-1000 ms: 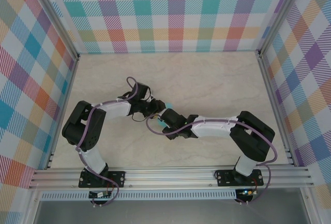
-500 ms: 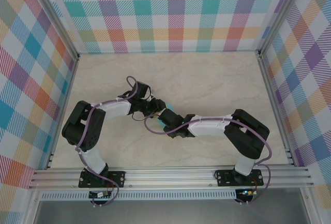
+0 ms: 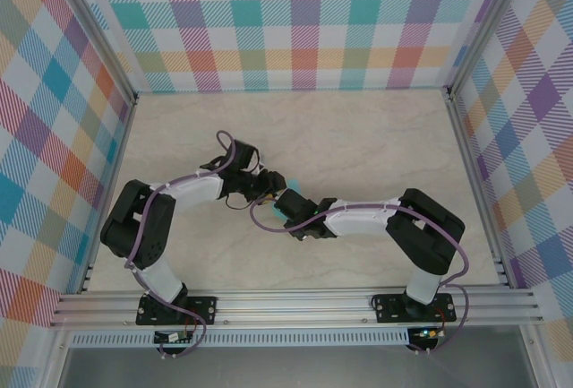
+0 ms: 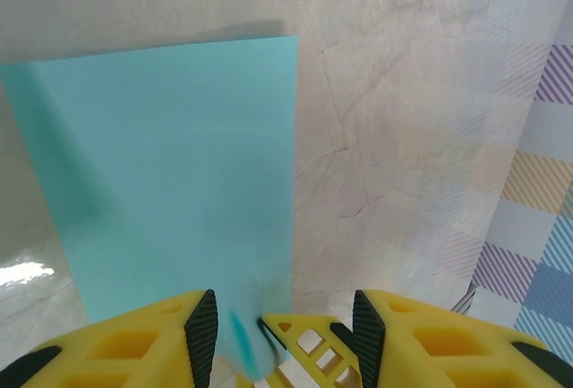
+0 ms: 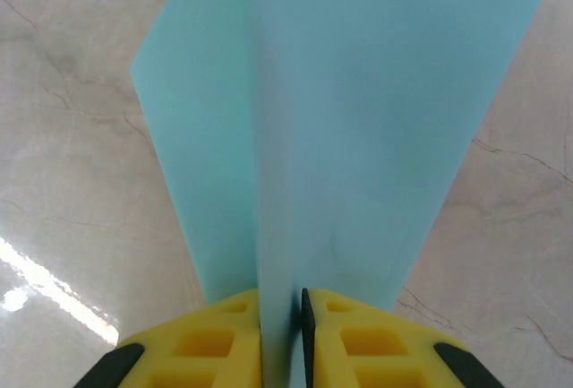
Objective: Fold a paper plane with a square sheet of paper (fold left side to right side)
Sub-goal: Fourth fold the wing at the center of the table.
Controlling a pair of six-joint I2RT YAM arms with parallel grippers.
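Right wrist view had the right fingers [image 5: 224, 334] clenched on a fold of the turquoise paper plane [image 5: 358, 92], left fingers [image 4: 152, 339] released beside its edge, paper near the middle of the surface [image 3: 376, 137]; looked like an early fold done, nose and wings likely left.

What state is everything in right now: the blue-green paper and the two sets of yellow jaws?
Paper: folded along a centre crease, gripped at its near end.
Right jaws: shut on the paper's crease.
Left jaws: apart, with nothing between them.
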